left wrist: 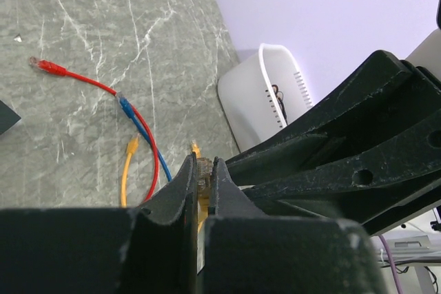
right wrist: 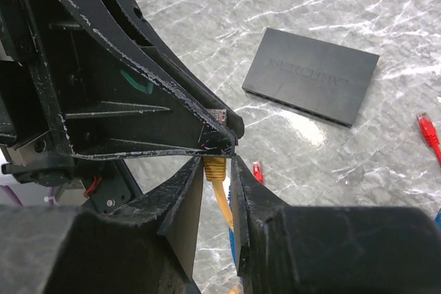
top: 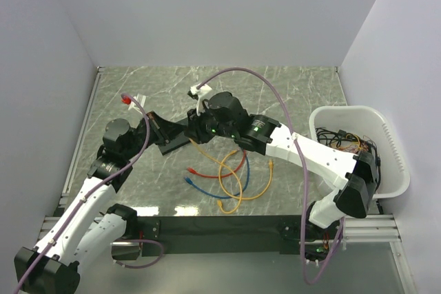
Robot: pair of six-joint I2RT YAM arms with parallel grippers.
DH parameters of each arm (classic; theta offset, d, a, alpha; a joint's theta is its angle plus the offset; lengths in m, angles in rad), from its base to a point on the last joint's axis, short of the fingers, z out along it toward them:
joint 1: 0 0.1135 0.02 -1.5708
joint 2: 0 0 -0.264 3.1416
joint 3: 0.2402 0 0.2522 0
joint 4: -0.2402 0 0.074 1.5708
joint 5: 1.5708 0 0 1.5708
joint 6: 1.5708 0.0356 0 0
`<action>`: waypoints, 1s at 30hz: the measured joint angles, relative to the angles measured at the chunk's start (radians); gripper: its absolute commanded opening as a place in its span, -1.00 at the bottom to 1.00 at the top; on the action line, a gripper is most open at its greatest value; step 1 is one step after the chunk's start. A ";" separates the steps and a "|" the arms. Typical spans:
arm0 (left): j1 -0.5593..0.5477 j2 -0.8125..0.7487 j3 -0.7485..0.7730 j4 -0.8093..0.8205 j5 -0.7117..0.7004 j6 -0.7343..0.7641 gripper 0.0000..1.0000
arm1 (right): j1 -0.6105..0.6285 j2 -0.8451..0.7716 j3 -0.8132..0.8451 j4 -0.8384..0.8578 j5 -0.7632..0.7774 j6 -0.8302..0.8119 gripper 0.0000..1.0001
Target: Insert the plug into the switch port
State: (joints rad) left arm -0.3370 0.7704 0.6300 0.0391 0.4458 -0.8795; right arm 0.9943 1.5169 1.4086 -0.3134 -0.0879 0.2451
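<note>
A grey-green, marble-patterned table [top: 289,94] with pale veins carries everything. A flat matte-black rectangular switch box [right wrist: 311,76] lies flat on it, left of centre, with a row of small sockets along one long edge. Nearer the front, a thin red cable [left wrist: 89,82] and a thin blue cable [left wrist: 141,127] run side by side and touch, with a thin yellow cable [left wrist: 124,173] looping just beside them. A white plastic tub [top: 394,153] stands at the right edge, well apart from the switch box.

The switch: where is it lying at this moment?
In the right wrist view the switch lies flat on the table, upper right, beyond the yellow plug, with a red plug to its lower right.
</note>
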 measured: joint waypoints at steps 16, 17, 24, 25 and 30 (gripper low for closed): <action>0.000 0.000 -0.003 0.000 -0.003 0.001 -0.99 | 0.003 0.015 0.006 -0.011 0.002 0.000 -0.31; 0.000 0.000 -0.003 0.000 -0.002 0.001 -0.99 | 0.003 0.016 0.006 -0.011 0.002 0.000 -0.31; 0.000 0.000 -0.003 -0.001 -0.004 0.002 -0.99 | 0.005 0.026 0.007 -0.010 0.001 0.002 -0.51; 0.000 0.000 -0.004 -0.002 -0.005 0.002 -0.99 | 0.006 0.027 0.007 -0.010 0.001 0.003 -0.59; 0.000 0.000 -0.004 -0.003 -0.008 0.002 -0.99 | 0.008 0.027 0.007 -0.010 0.005 0.003 -0.81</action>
State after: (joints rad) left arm -0.3374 0.7708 0.6262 0.0360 0.4377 -0.8780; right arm 1.0027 1.5440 1.4158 -0.3233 -0.0830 0.2485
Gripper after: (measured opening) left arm 0.056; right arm 0.205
